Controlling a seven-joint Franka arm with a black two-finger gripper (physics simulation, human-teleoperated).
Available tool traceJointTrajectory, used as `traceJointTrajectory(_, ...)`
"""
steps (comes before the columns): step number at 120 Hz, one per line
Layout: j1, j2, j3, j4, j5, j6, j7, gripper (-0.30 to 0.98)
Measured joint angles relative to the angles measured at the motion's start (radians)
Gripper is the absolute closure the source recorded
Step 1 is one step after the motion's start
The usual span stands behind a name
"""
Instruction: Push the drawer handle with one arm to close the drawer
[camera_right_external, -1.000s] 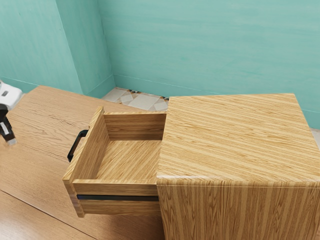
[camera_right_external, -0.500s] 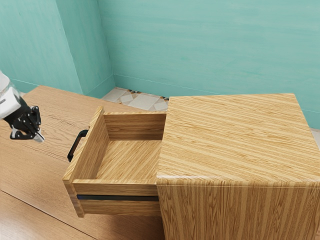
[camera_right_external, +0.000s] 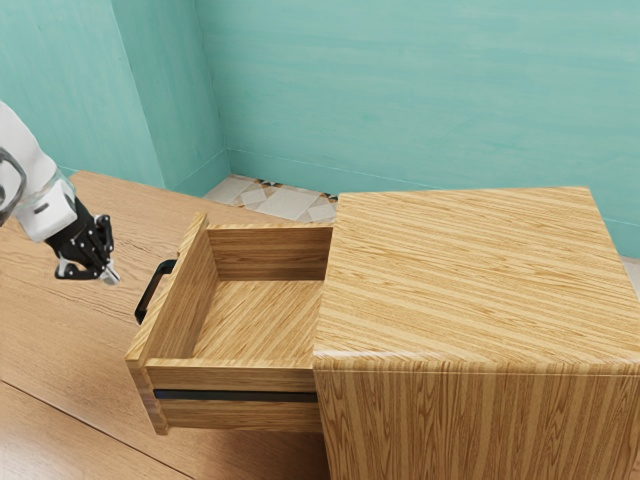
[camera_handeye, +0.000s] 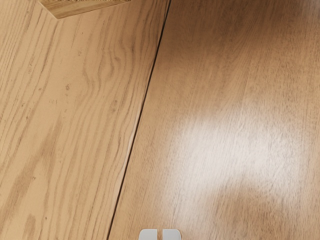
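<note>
The gripper (camera_right_external: 110, 273) hangs over the table at the exterior view's left, tilted down toward the drawer front, its fingertips together. A short gap separates it from the black handle (camera_right_external: 153, 292). That handle is fixed to the outer face of the wooden drawer (camera_right_external: 183, 287), which stands pulled out of the cabinet (camera_right_external: 470, 275) with its interior bare. In the wrist view, the pale tips of the gripper (camera_handeye: 160, 235) sit side by side at the lower edge, with nothing between them. A wooden corner (camera_handeye: 85, 7), perhaps the drawer's, shows at that view's upper edge.
The wooden table (camera_right_external: 70, 370) extends under the gripper and around the drawer, with a dark seam across it. Teal walls (camera_right_external: 400, 90) rise behind, and patterned floor (camera_right_external: 290, 201) shows beyond the table's far edge.
My gripper has come in from the exterior view's left edge toward the handle, and more of the white arm is in view. The drawer has not moved.
</note>
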Motion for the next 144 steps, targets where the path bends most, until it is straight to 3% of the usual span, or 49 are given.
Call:
traceJointTrajectory(21,0.0,0.005,-0.016,0.007,-0.06,0.02,-0.024,0.79)
traceJointTrajectory(38,0.096,-0.125,-0.15,-0.068,-0.12,-0.025,-0.042,0.79)
traceJointTrajectory(93,0.18,-0.166,-0.316,-0.069,-0.293,-0.166,-0.099,0.79)
traceJointTrajectory(144,0.185,-0.146,-0.362,-0.042,-0.355,-0.221,-0.131,0.79)
